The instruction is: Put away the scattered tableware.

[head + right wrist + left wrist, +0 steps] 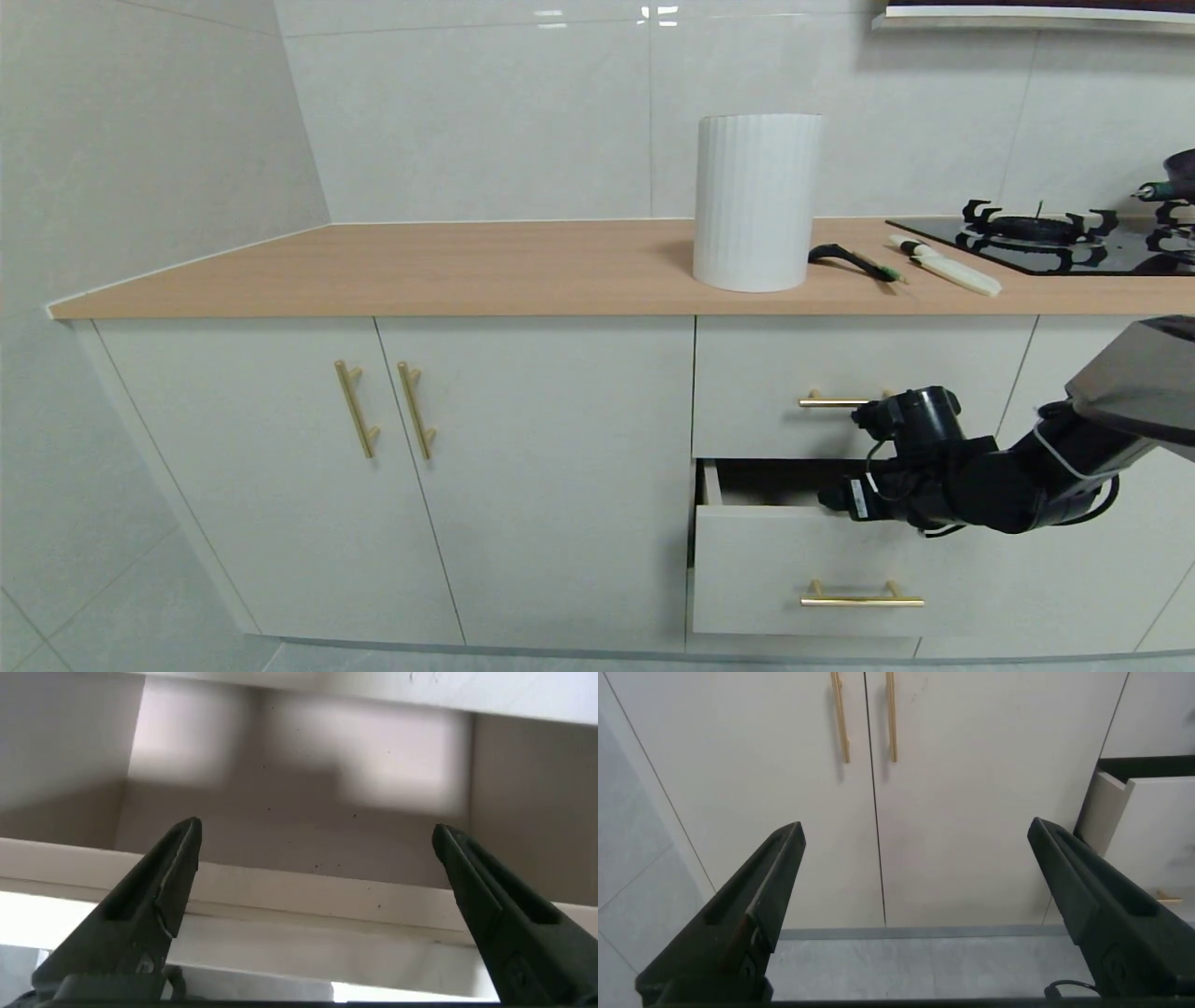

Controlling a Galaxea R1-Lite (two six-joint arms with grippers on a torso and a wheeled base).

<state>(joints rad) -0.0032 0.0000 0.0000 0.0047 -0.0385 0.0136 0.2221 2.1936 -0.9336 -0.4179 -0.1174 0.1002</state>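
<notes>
Cream utensil (945, 266) on counter (467, 271), right hand (316, 833) below

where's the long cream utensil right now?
Head view, right side: long cream utensil lies on the wooden countertop, between the black-handled utensil and the gas hob.

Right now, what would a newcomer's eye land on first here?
The tall white ribbed container stands on the wooden countertop, with a dark-handled utensil and a cream utensil lying beside it toward the stove. Below, the lower drawer is pulled open, and the right gripper, open, sits at its opening.
</notes>
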